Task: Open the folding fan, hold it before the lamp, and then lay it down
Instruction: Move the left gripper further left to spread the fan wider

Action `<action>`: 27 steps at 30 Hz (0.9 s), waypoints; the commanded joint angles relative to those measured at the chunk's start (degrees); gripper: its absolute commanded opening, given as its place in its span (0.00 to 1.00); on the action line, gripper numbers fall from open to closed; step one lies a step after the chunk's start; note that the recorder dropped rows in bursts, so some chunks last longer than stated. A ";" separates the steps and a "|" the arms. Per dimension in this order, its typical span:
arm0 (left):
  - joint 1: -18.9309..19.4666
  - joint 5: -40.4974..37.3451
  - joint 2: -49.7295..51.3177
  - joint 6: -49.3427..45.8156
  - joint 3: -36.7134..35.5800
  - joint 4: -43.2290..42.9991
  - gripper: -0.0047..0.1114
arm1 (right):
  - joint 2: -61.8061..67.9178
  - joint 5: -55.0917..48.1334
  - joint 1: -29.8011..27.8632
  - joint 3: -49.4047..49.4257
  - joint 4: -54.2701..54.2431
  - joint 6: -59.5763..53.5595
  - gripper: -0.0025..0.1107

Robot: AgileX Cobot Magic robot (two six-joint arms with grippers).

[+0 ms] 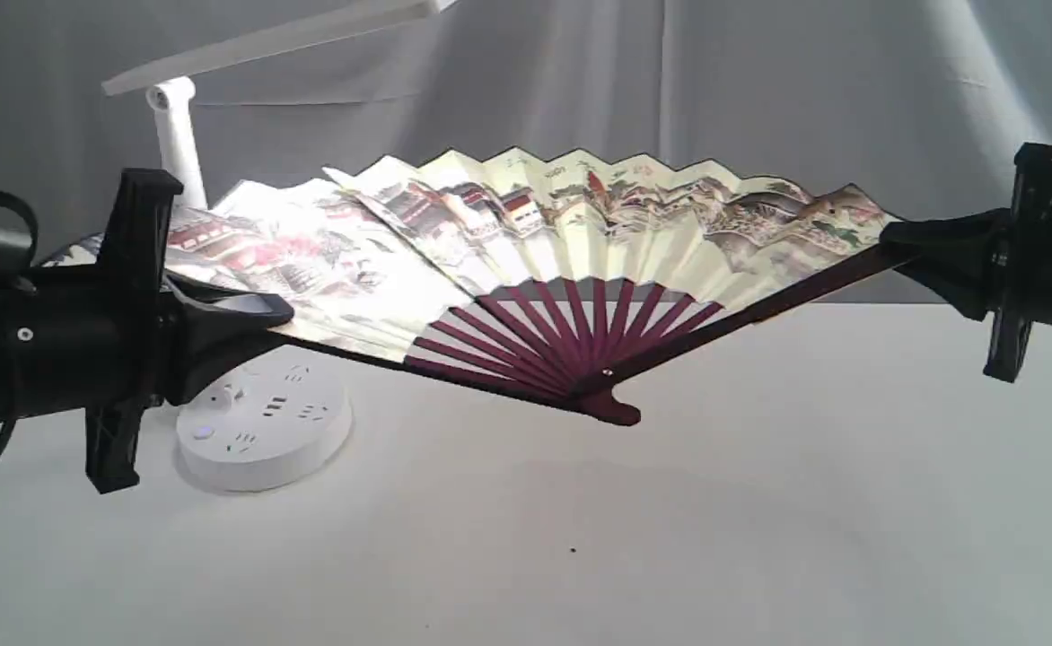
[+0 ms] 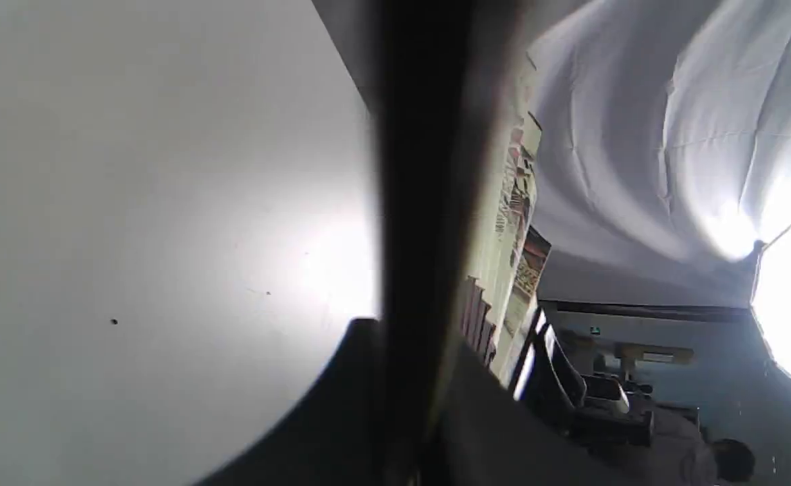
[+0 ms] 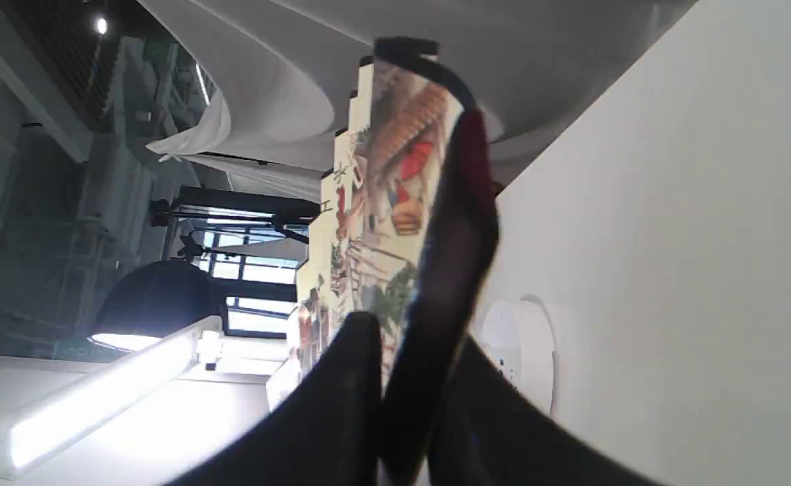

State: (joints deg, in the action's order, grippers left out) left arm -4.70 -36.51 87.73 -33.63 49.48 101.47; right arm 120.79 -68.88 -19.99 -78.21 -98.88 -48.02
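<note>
Centre frame, a pleated cream paper fan with maroon ribs (image 1: 580, 233) hangs spread above the white surface (image 1: 670, 538). The left pincer (image 1: 279, 314) and right pincer (image 1: 892, 238) each pinch one guard. A white desk lamp (image 1: 176, 135) stands at upper left. Pulling the guards farther apart could tear the paper.

Cream pleated folding fan (image 1: 580, 224), painted with red-roofed village scenery, black zigzag edging, maroon ribs. At its 9 o'clock, plain white power strip (image 1: 261, 440) with grey socket marks. Left gripper (image 1: 257, 314) and right gripper (image 1: 903, 242): black. Table (image 1: 759, 502): off-white; backdrop (image 1: 759, 90): grey.
</note>
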 commanded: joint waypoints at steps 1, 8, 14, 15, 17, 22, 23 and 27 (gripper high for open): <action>0.78 2.33 -1.12 -0.86 -0.77 -1.53 0.04 | -0.40 5.22 -1.84 0.09 -1.07 -2.89 0.02; 0.78 2.90 -3.83 -0.86 -2.79 -1.53 0.04 | -0.40 6.06 -2.83 0.09 -1.07 -1.19 0.02; 0.78 6.66 -7.05 -0.86 -4.77 -1.53 0.04 | -0.40 6.17 -3.06 0.09 -1.07 -1.19 0.02; 0.78 6.76 -7.34 -0.86 -5.08 -1.53 0.04 | -0.40 6.17 -3.06 0.09 -1.07 -1.19 0.02; 0.78 6.76 -7.34 -0.86 -5.44 -1.53 0.04 | -0.40 6.07 -3.05 0.09 -1.07 -1.19 0.02; 0.78 6.92 -7.34 -0.86 -6.53 -1.53 0.04 | -0.40 5.95 -3.05 0.09 -1.07 -1.19 0.02; 0.78 7.22 -7.34 -0.86 -6.64 -1.53 0.04 | -0.40 5.95 -3.05 0.09 -1.07 -1.19 0.02; 0.78 7.79 -7.34 -0.86 -6.79 -1.53 0.04 | -0.40 5.48 -3.05 0.09 -1.07 -1.19 0.02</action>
State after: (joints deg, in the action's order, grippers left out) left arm -4.81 -34.45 81.14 -33.08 43.33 101.96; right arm 120.79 -69.80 -20.83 -78.21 -97.04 -46.30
